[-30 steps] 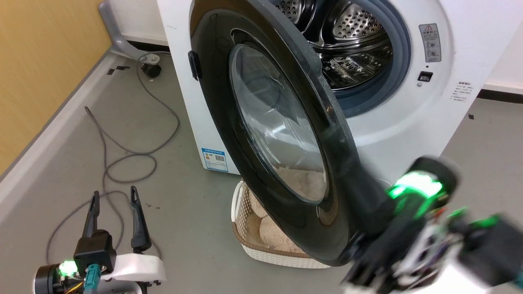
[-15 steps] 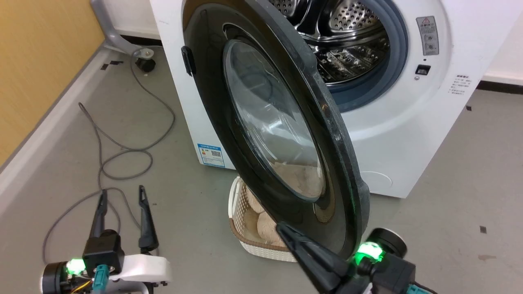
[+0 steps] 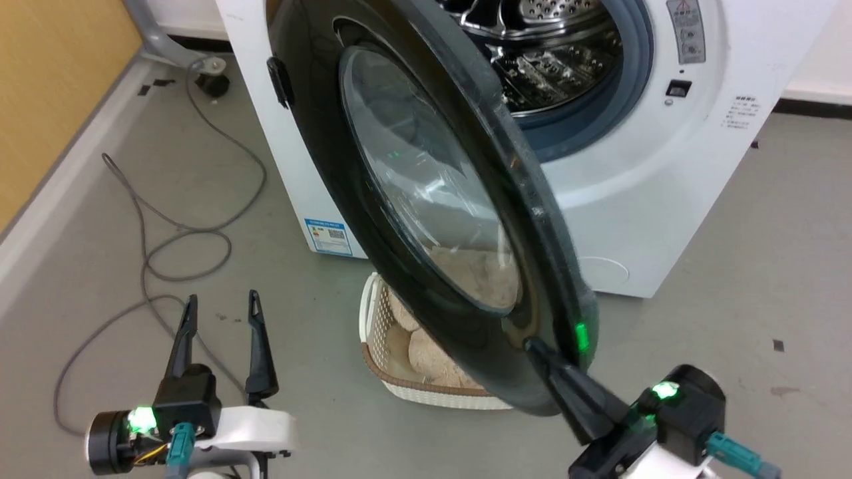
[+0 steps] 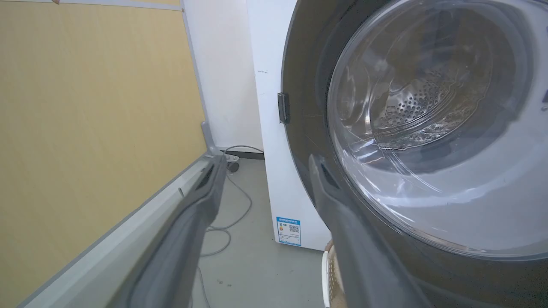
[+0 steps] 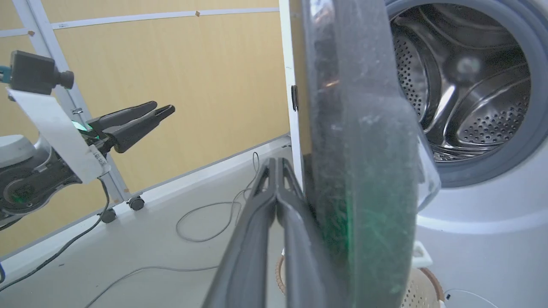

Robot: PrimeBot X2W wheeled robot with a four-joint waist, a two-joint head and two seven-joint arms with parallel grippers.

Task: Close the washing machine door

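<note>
Washing machine door (image 3: 426,199) hangs half open just beyond my right pincer (image 3: 536,347), whose 2 fingers are pressed together on nothing, tips against its glossy outer face near the lower rim, with the washing machine (image 3: 665,219) farther back.

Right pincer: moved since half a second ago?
Yes. The right pincer moved mainly down, now at the lower edge of the door.

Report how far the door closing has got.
Done: the right end effector, fingers together, is set against the outer face of the washing machine door, near its free edge. In hand: the push. Remaining: the swing and latching, as the door stands wide open, drum exposed. The left end effector hangs open.
</note>
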